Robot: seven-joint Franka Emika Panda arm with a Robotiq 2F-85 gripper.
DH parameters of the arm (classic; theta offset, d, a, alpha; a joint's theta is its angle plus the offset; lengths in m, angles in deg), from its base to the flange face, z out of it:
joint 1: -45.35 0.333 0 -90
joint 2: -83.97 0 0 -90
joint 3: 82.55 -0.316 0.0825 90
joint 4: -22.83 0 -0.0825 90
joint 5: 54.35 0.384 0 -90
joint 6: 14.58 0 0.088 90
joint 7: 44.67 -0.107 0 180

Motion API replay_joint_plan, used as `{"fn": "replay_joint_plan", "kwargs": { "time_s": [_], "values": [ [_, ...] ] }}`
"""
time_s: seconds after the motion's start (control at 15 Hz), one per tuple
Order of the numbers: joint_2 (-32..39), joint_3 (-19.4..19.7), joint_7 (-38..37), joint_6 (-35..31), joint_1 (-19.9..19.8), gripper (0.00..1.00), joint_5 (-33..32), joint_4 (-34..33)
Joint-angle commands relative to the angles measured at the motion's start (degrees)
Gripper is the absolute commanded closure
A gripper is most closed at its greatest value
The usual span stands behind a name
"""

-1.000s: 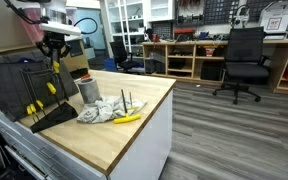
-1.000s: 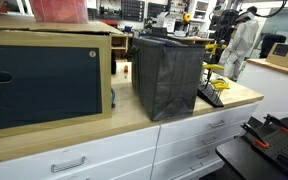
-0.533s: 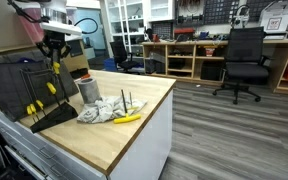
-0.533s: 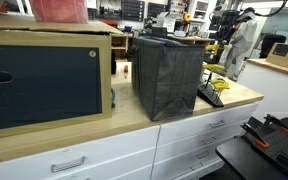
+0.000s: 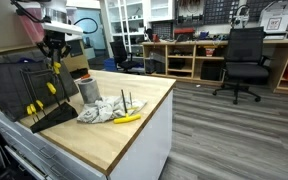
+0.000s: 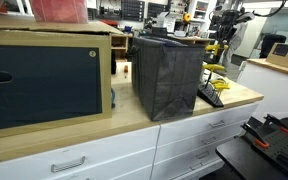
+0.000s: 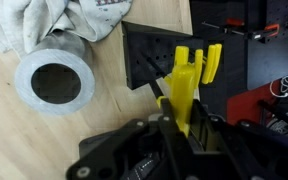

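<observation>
Bench: light wooden countertop [image 5: 124, 135] on a white base, with white drawers [image 6: 184, 140] below its front in an exterior view. The gripper [image 5: 54, 48] hangs over the rear end of the counter, its fingers closed most of the way around a yellow-handled tool [image 5: 55, 66], which it holds by the handle with the shaft pointing down. In the wrist view the same yellow-handled tool [image 7: 188, 88] sits clamped between the fingers of the gripper [image 7: 184, 118], directly over a black rack [image 7: 154, 55]. Whether the tip touches the rack cannot be told. The black rack [image 5: 52, 115] rests on the counter and carries other yellow handles [image 5: 50, 88]. Just beside it stands an open metal cup [image 5: 88, 90], upright, and a crumpled cloth [image 5: 104, 110] lies against the cup. A yellow object [image 5: 127, 118] lies at the cloth's edge. Also on the counter are a black bin [image 6: 169, 75] and a cardboard box [image 6: 44, 75] with a dark front panel. Room: grey plank floor [image 5: 234, 140], a black office chair [image 5: 246, 60] well apart from the bench, and low wooden shelving [image 5: 184, 55] along the far wall.
</observation>
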Motion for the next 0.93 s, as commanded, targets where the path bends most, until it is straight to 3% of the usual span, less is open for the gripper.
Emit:
{"fn": "replay_joint_plan", "kwargs": {
  "time_s": [0.0,0.4,0.47,0.87],
  "values": [
    [0.5,-0.7,2.7,2.5,-0.8,0.94,0.1,-2.5],
    [0.4,-0.4,1.2,0.3,-0.6,0.94,-2.1,-2.2],
    [0.0,-0.6,1.5,0.0,-0.7,0.77,-0.9,-0.2],
    [0.1,-0.5,1.5,0.0,-0.9,0.77,-1.6,-0.5]
  ]
}}
